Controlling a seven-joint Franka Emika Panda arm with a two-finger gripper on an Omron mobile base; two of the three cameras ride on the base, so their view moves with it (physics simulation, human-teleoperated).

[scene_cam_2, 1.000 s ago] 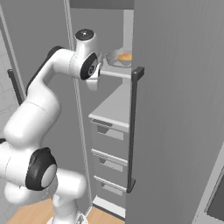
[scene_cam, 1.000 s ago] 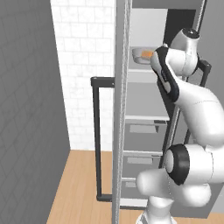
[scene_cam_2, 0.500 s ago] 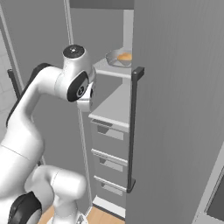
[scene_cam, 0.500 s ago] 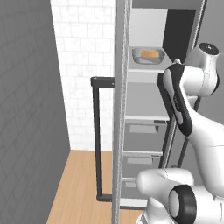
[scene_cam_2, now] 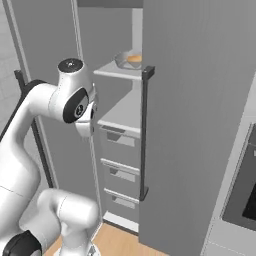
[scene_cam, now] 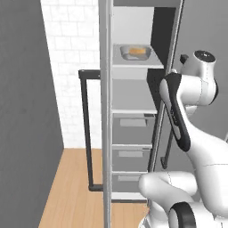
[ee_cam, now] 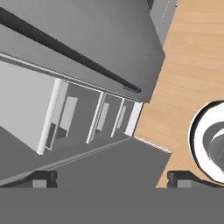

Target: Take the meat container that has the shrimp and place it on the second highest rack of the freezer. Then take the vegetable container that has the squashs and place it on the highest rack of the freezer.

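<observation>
Open freezer, one tub on the top shelf

The freezer (scene_cam: 133,116) stood open, its black bar handle (scene_cam_2: 144,132) running down the door edge beside the grey drawers (scene_cam: 131,129). The vegetable container (scene_cam: 135,52) sat on the upper shelf with the squashs (scene_cam: 137,51) inside. The claw (ee_cam: 112,177) was spread wide and empty, pointing down toward the wooden floor (ee_cam: 197,65).

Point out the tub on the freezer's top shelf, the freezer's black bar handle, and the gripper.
vegetable container (scene_cam: 135,53), left base view, on its front wall.
freezer handle (scene_cam_2: 144,135), right base view, on the middle of the bar.
gripper (ee_cam: 111,178), hand view, midway between the open fingertips.
</observation>
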